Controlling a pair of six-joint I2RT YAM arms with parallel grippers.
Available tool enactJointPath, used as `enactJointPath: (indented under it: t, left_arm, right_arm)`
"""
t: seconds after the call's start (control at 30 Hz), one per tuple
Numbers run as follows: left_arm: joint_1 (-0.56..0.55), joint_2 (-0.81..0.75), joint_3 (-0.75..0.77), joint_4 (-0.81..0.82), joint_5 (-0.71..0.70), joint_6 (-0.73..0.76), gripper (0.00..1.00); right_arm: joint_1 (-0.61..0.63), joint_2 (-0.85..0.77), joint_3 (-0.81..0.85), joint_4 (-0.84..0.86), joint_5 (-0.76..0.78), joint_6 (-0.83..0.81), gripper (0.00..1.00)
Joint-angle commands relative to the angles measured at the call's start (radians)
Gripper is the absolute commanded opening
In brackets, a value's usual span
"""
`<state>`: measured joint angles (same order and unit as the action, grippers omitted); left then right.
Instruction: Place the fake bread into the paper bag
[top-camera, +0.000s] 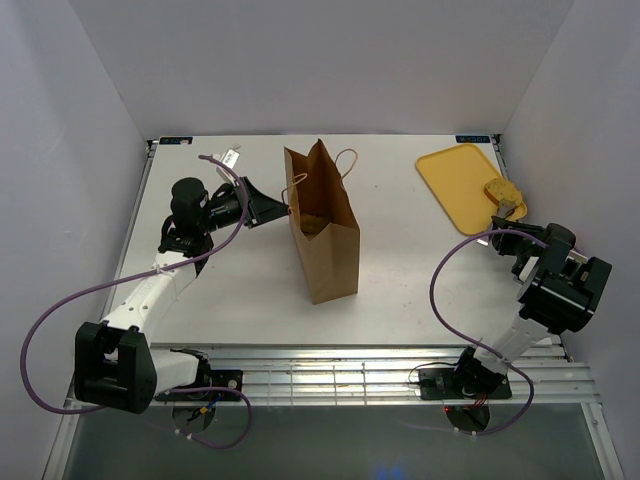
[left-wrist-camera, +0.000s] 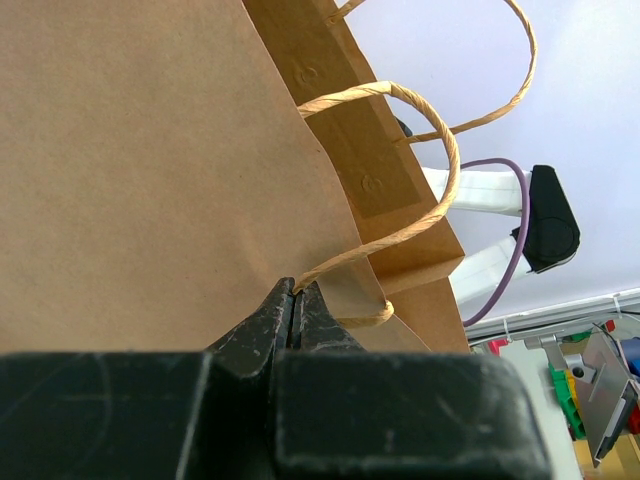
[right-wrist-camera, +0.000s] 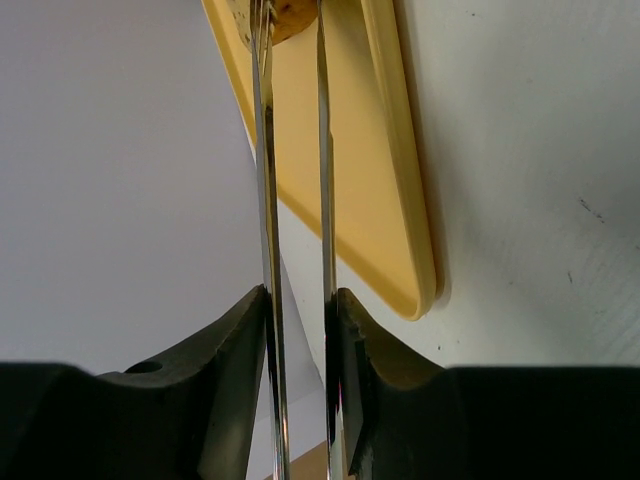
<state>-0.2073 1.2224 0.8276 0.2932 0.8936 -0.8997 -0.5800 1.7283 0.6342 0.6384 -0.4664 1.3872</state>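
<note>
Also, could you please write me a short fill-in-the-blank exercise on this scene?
1. The left gripper pinches a twisted handle of the paper bag, which stands ___ on the table.
2. The right gripper holds a pair of thin metal ___.
3. The fake bread by that tool's tips lies on a ___ tray.
Missing words: upright; tongs; yellow.

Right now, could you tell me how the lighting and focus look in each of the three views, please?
Top external: even, soft light; the paper bag throws only a faint shadow, the metal rails at the near edge glare. Left wrist: the bag is sharp, the left gripper dark and soft. Right wrist: the right gripper is dark and blurred, the metal blades catch reflections.
</note>
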Motion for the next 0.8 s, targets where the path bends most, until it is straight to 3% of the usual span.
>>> enactJointPath:
  t: [0.0,0.37,0.77]
  left_arm:
    - [-0.009,0.008,0.016,-0.016,-0.018,0.016,0.00]
    - [-0.010,-0.017,0.010,-0.016,-0.024,0.007,0.00]
    - [-0.010,-0.047,-0.010,-0.015,-0.035,-0.021,0.00]
  right_arm:
    - [-0.004,-0.004,0.018,0.049,-0.012,0.019,0.28]
    - [-0.003,-0.113,-0.004,0.052,-0.031,0.010,0.08]
    - [0.012,-0.303,-0.056,0.053,-0.150,-0.002,0.08]
